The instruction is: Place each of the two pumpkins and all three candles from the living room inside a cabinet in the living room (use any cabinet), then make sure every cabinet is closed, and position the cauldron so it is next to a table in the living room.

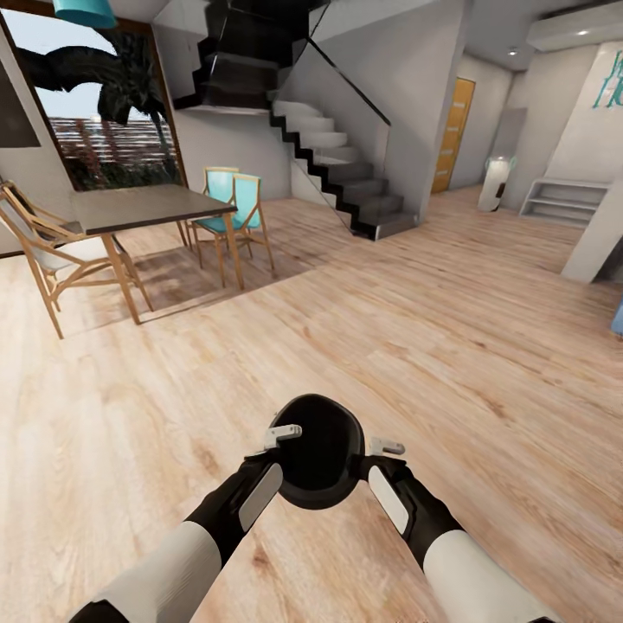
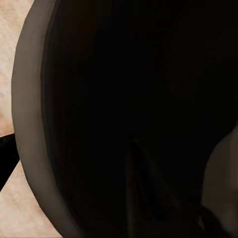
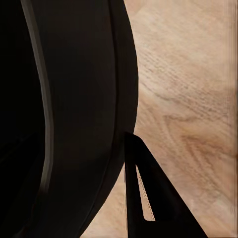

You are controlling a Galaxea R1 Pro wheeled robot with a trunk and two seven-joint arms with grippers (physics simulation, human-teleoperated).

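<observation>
Head view: the cauldron [image 1: 318, 450], a round black pot with its wide mouth facing up, is held above the floor [image 1: 433, 346] between both arms, low and central in front of the robot. The left gripper [image 1: 279, 437] meets the pot's left side and the right gripper [image 1: 381, 450] its right side; a pale finger of each lies along the rim. Whether each pair of fingers is clamped on the rim or merely pressed against the wall cannot be told, since the pot hides the gap between them. Beyond the pot, at far left, a dark-topped table [image 1: 147, 208] stands on slim wooden legs, well apart from the cauldron, with a pale wooden chair [image 1: 52, 251] at its left end and two teal chairs [image 1: 235, 208] at its far right corner. Behind it is a large window [image 1: 108, 112]; a staircase [image 1: 337, 164] with dark treads rises at centre, and an orange door [image 1: 452, 134] shows further right. Left wrist view: the cauldron's dark interior [image 2: 134, 99] and grey-brown rim are seen close up, with a strip of floor at one edge. Right wrist view: the pot's black outer wall [image 3: 74, 114] lies beside a dark finger [image 3: 148, 198], the wood-grain floor [image 3: 188, 99] behind.
</observation>
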